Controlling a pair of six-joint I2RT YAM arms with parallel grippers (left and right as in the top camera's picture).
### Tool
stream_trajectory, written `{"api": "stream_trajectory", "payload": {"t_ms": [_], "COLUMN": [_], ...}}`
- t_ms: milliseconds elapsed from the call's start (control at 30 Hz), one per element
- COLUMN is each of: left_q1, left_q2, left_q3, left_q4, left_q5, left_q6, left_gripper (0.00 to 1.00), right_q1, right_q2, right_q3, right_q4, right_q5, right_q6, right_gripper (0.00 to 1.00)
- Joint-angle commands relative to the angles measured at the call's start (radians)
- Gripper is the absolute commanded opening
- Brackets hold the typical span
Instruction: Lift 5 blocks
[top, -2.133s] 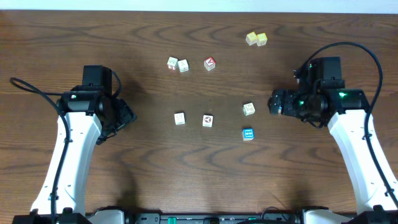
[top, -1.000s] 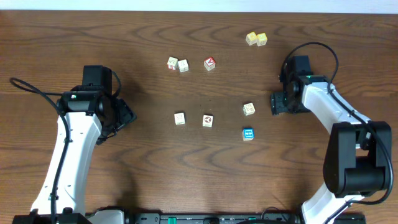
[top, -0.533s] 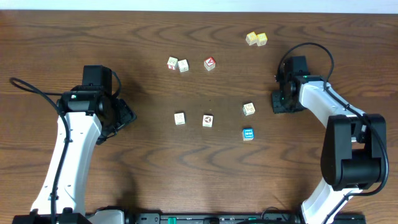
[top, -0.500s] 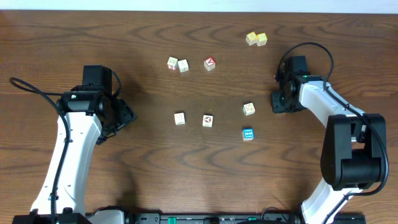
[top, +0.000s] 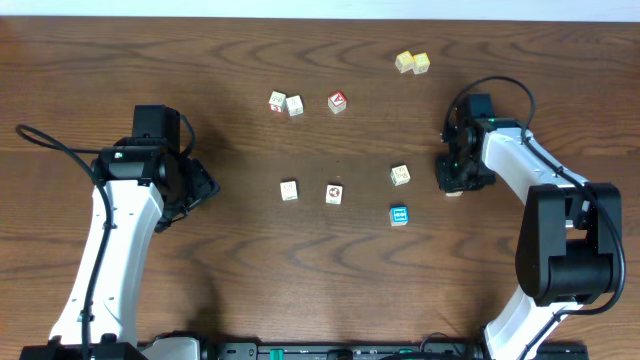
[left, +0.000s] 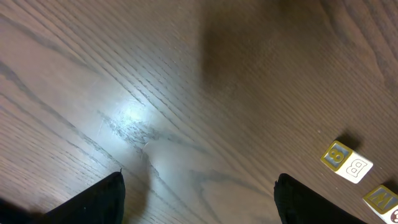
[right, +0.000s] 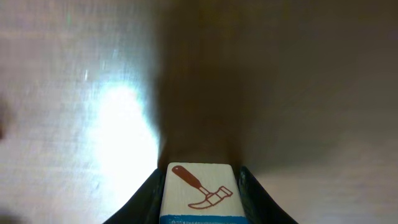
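Item: hammer block (right: 198, 184), a cream cube with a red hammer print and a blue edge on its near face.

Location: far right of the tabletop (top: 330, 285), directly between the fingers of the right gripper (top: 455, 178). It sits square to them, and being a cube it has no long side to favour.

Grip: the right gripper is clamped against both flanks of the hammer block. Whether it has left the wood cannot be told.

Neighbours: cream block (top: 400, 175) just to the left; blue block (top: 399, 215) nearer and to the left.

Left gripper (left: 199, 208): spread wide, holding nothing, well apart from the hammer block.

Change: half a second earlier the right gripper stood slightly farther back. The other blocks are unmoved.

Judgement: a straight lift is next.
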Motion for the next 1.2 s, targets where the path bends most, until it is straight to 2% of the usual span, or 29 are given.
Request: {"api": "stream_trajectory", "payload": {"t_ms": [0,200,367,600,767,1167], "left_q1": [0.005,0.005,0.005,0.005,0.005,0.005], "left_q2": [-0.004,-0.004,-0.004,-0.004,-0.004,-0.004], "left_q3": [0.011,0.011,0.011,0.011,0.011,0.011], "left_q4": [-0.004,-0.004,-0.004,-0.004,-0.004,-0.004], "left_q5": [-0.017,-0.017,-0.017,-0.017,-0.017,-0.017], "left_q6": [-0.005,-0.005,-0.005,-0.005,-0.005,-0.005], "left_gripper": [0.77,0.77,0.77,0.77,0.77,0.77], "right_q1": [0.006,0.006,0.009,0.014,0.032,0.069], "right_q2": [0.032,0.032,0.032,0.032,0.032,0.032], "right_q3": [0.003,0.003,0.003,0.003,0.003,0.003], "right_q4": [-0.054,-0.080,-0.069,-0.063,-0.062,-0.062], "right_q5": [-0.055,-0.063,-0.123,-0.068,-0.065,-0.015], "right_q6": [0.079,0.159,0.164,0.139,0.042,0.033], "right_gripper": [0.15,0.15,0.16,0.19,0.24,0.27]}}
